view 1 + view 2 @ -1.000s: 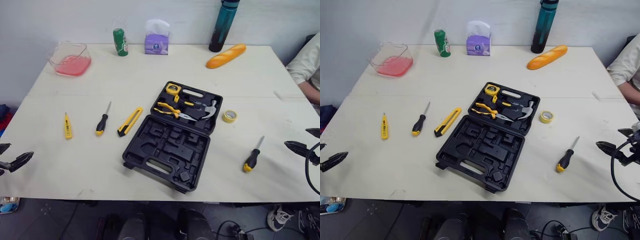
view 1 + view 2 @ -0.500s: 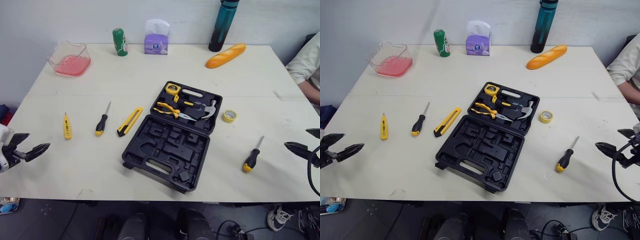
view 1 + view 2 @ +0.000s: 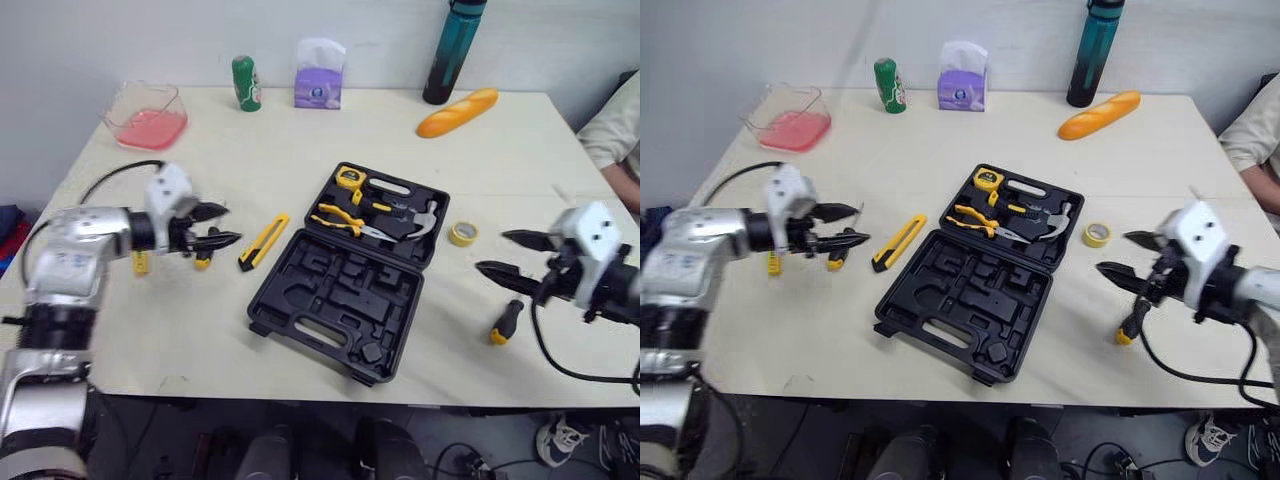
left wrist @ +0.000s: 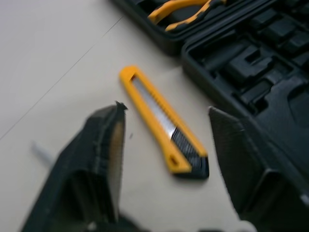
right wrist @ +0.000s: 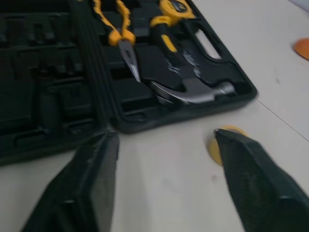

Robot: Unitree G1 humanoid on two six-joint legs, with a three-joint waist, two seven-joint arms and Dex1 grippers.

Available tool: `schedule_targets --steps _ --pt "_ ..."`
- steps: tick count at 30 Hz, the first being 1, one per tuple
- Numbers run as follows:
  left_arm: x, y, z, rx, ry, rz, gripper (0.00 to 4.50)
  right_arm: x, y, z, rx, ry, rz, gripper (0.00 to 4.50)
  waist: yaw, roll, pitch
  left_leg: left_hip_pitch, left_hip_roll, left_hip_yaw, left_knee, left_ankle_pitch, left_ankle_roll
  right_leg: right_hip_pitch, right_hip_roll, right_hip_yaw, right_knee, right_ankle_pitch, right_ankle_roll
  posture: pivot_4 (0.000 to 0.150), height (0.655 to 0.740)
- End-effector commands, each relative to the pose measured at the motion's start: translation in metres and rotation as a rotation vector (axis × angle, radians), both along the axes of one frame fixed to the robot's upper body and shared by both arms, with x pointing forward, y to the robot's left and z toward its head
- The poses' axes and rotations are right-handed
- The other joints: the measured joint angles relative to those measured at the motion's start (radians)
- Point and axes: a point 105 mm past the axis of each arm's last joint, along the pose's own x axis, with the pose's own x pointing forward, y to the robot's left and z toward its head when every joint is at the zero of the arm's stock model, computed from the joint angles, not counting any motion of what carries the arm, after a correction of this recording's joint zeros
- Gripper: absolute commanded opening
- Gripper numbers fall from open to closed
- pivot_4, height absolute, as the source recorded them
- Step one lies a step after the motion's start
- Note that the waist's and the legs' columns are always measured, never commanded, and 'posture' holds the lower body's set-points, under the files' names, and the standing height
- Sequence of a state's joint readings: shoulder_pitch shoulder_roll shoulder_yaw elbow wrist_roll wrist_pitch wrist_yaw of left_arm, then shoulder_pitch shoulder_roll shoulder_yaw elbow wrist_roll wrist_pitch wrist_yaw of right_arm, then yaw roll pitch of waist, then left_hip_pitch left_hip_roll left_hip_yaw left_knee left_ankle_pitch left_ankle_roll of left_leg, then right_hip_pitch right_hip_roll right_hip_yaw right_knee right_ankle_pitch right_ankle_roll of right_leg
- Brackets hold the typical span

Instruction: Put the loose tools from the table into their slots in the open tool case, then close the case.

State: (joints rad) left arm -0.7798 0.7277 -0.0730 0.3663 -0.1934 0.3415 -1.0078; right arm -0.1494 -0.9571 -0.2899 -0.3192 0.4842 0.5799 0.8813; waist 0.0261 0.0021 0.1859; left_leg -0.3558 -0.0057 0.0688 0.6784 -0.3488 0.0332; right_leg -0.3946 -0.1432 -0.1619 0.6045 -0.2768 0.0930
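Cream-white table [image 3: 300, 130] spans the scene, and the black tool case [image 3: 340, 290] lies open at its middle, hinged flat. The case's far half holds a hammer [image 3: 415, 218], yellow-handled pliers [image 3: 345, 218] and a yellow tape measure [image 3: 348, 178]. Its near half shows bare moulded slots.

The left gripper [image 3: 232, 223] hovers over the table left of the case with its fingers spread wide and nothing between them. They point toward the yellow utility knife [image 3: 263, 242], which lies just beside the case's left edge. In the left wrist view the knife sits in the gap between the two fingers. A black-and-yellow screwdriver [image 3: 837, 262] lies partly under this gripper, and a yellow tester pen [image 3: 140, 263] lies further left.

The right gripper [image 3: 490, 251] hangs over the table right of the case, also wide open and empty, its tips aimed at the case. A second screwdriver [image 3: 505, 322] lies just beside it on the near side, and a yellow tape roll [image 3: 461, 233] lies between this gripper and the case's far half.
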Motion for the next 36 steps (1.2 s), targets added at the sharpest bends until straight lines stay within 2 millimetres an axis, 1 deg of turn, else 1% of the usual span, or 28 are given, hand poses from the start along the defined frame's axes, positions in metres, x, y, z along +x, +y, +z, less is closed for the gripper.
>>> schedule_targets --steps 1,2,3,4,8,12,15,18,24,29,33,36 --pt "0.018 -0.012 -0.006 0.038 -0.008 0.001 0.84 0.005 0.009 -0.014 -0.057 0.022 0.014 1.11 0.000 0.000 0.000 0.000 0.000 0.000 0.001 0.000 0.001 0.000 0.000 0.000 0.000 0.000 0.000 0.150 0.7400" --pt "0.023 -0.020 -0.010 0.044 -0.003 -0.011 0.50 0.007 0.011 -0.021 -0.075 0.033 0.012 0.77 0.000 0.000 0.000 -0.001 0.000 0.000 0.002 -0.001 0.001 0.000 0.000 -0.001 0.000 0.000 0.000 0.150 0.7400" --pt "0.028 -0.029 -0.013 0.053 -0.002 -0.020 0.05 0.008 0.013 -0.027 -0.092 0.043 0.014 0.10 0.000 -0.001 0.000 -0.002 0.000 0.000 0.003 -0.001 0.001 -0.001 0.000 -0.001 0.000 0.000 0.001 0.150 0.7400" --pt "0.032 -0.035 -0.016 0.062 -0.001 -0.027 0.00 0.009 0.015 -0.032 -0.104 0.050 0.018 0.03 0.000 -0.001 0.000 -0.003 0.000 0.000 0.004 -0.001 0.002 -0.001 0.000 -0.001 0.000 0.001 0.001 0.150 0.7400" --pt "0.047 -0.055 -0.021 0.077 -0.010 -0.033 0.00 0.017 0.024 -0.042 -0.112 0.061 0.023 0.03 0.000 -0.004 0.002 -0.004 0.000 0.000 0.005 -0.001 0.002 -0.001 0.000 -0.003 0.000 0.001 0.003 0.150 0.7400" --pt "0.052 -0.072 -0.024 0.083 -0.011 -0.062 0.00 0.025 0.027 -0.049 -0.130 0.066 0.018 0.03 -0.002 -0.004 0.003 -0.004 0.000 0.000 0.005 -0.001 0.003 -0.002 0.000 -0.005 0.000 0.001 0.003 0.150 0.7400" --pt "0.055 -0.080 -0.025 0.083 -0.015 -0.063 0.00 0.030 0.029 -0.051 -0.135 0.057 0.010 0.03 -0.002 -0.004 0.003 -0.004 0.000 0.000 0.005 -0.001 0.003 -0.002 0.000 -0.008 0.000 0.002 0.003 0.150 0.7400" --pt "0.057 -0.083 -0.027 0.086 -0.013 -0.063 0.00 0.031 0.034 -0.051 -0.127 0.061 0.023 0.03 -0.002 -0.005 0.003 -0.004 0.000 0.000 0.005 -0.001 0.003 -0.002 0.000 -0.009 0.000 0.002 0.003 0.150 0.7400" --pt "0.047 -0.092 -0.033 0.075 0.016 -0.158 0.00 0.036 0.047 -0.050 -0.129 0.058 0.062 0.03 -0.003 -0.005 0.003 -0.004 0.000 0.000 0.005 -0.001 0.003 -0.002 0.000 -0.009 0.000 0.002 0.003 0.150 0.7400" --pt "0.034 -0.095 -0.039 0.081 0.035 -0.263 0.00 0.047 0.058 -0.049 -0.111 0.030 0.071 0.03 -0.009 -0.005 0.003 -0.004 0.000 0.000 0.005 -0.001 0.003 -0.002 0.000 -0.009 0.000 0.002 0.003 0.150 0.7400" --pt "0.014 -0.095 -0.049 0.091 0.075 -0.366 0.00 0.053 0.070 -0.040 -0.088 -0.012 0.103 0.03 -0.018 -0.005 0.003 -0.004 0.000 0.000 0.005 -0.001 0.003 -0.002 0.000 -0.009 0.001 0.002 0.003 0.150 0.7400" --pt "0.001 -0.093 -0.056 0.095 0.089 -0.383 0.00 0.058 0.078 -0.036 -0.074 -0.029 0.122 0.03 -0.026 -0.004 0.003 -0.004 0.000 0.000 0.005 -0.001 0.003 -0.002 0.000 -0.008 0.001 0.001 0.003 0.150 0.7400"
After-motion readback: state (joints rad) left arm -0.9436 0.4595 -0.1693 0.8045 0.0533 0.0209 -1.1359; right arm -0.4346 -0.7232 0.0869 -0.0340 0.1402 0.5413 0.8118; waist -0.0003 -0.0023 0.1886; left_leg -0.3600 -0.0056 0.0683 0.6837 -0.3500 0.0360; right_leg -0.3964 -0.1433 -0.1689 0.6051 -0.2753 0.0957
